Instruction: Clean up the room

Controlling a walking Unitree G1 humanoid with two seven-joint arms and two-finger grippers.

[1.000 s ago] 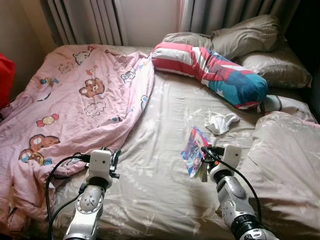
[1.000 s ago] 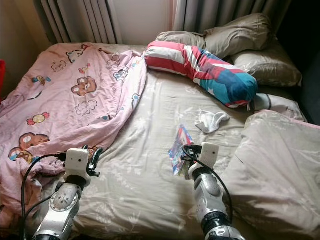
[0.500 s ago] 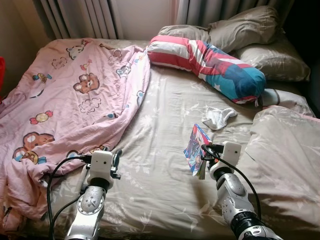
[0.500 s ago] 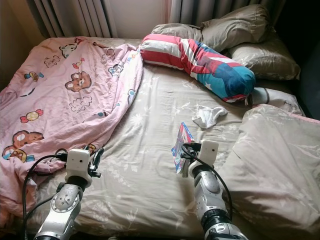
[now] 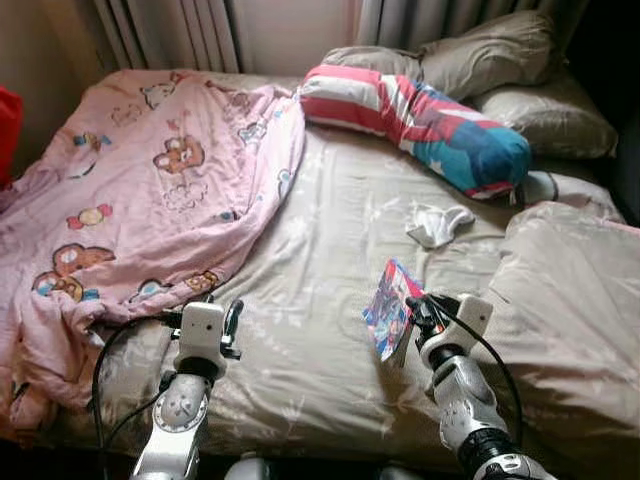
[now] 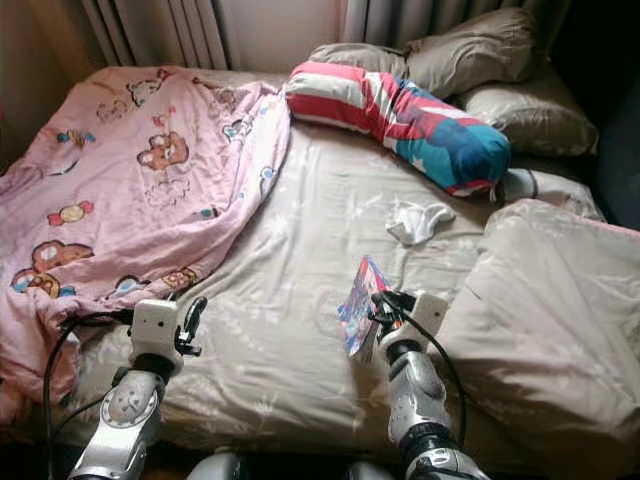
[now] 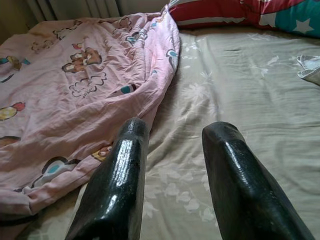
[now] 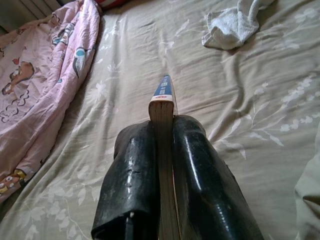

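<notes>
Beige floral bed sheet [image 5: 320,260], head views: my right tool [image 5: 412,318] holds a colourful book [image 5: 388,318] upright above the bed; pink blanket [image 5: 130,190] at left, white cloth [image 5: 437,222] and striped bolster [image 5: 420,120] beyond.

Left wrist view: left tool [image 7: 172,175] spread, holding nothing, over the sheet beside the blanket.

Right wrist view: fingers [image 8: 197,170] pinch the book [image 8: 164,107] across its page edge. I judge it light, thin, fairly stiff, with slippery covers; gripping near the spine seems safest.
</notes>
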